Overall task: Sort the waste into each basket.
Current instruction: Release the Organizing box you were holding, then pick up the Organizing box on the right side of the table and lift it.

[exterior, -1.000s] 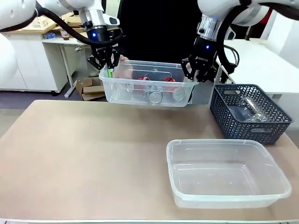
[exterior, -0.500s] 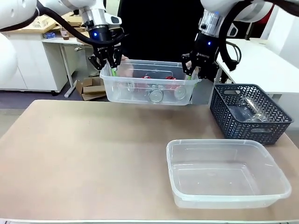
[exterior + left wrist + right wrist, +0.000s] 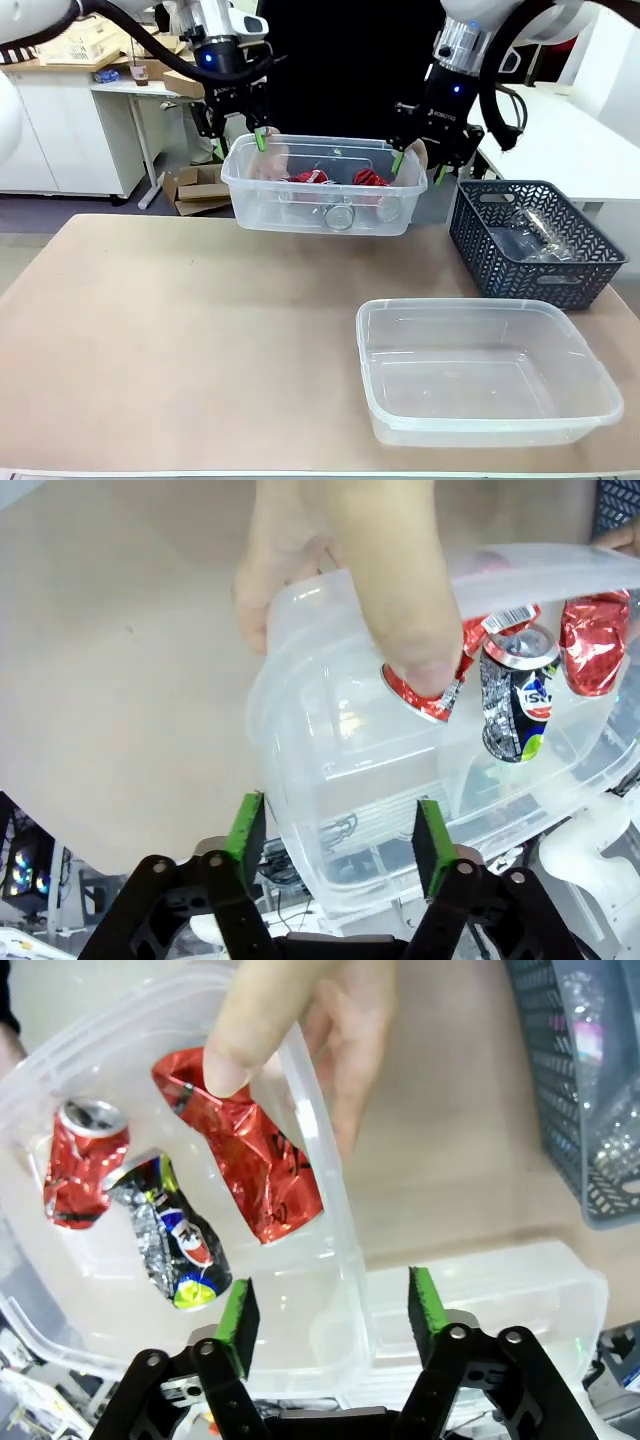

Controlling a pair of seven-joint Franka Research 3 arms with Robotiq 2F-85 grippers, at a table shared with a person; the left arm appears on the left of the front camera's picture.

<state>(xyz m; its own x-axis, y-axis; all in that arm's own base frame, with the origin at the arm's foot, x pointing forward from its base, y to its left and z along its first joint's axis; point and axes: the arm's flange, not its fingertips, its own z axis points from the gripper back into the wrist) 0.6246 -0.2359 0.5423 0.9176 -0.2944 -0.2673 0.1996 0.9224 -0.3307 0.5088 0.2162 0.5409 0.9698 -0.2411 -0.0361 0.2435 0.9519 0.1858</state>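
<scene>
1. Table [image 3: 180,330]: tan top, well below both sets of fingers.

2. Empty tub [image 3: 490,425]: clear, large, standing on the table. In the right wrist view its corner shows past the right fingertips, under the raised tub.

3. Raised tub [image 3: 270,205]: clear, smaller, held off the table between the two arms. One end wall lies between the left fingers and the other end's rim runs between the right fingers. Whether any pad touches it cannot be told.

4. Lattice basket [image 3: 500,260]: dark, on the table, off to the outer side of the right fingers. Clear bottles [image 3: 530,240] lie in it.

5. Left gripper [image 3: 337,802]: fingers spread wide, green pads [image 3: 247,832] either side of the tub's end, clasping nothing.

6. Right gripper [image 3: 330,1280]: fingers likewise spread, pads [image 3: 424,1300] astride the rim, clasping nothing.

7. Hand [image 3: 340,580]: a person's, just beyond the left fingertips, pinching the tub's rim with the thumb inside.

8. Other hand [image 3: 300,1020]: just beyond the right fingertips, on the opposite rim, with the thumb inside touching a can.

9. Crushed red can [image 3: 265,1165]: in the raised tub, straight ahead of the right fingers.

10. Black can [image 3: 175,1235]: crushed, in the same tub, beside one right pad.

11. Red can [image 3: 85,1160]: in the same tub, touching the black can and farther from the fingers.
</scene>
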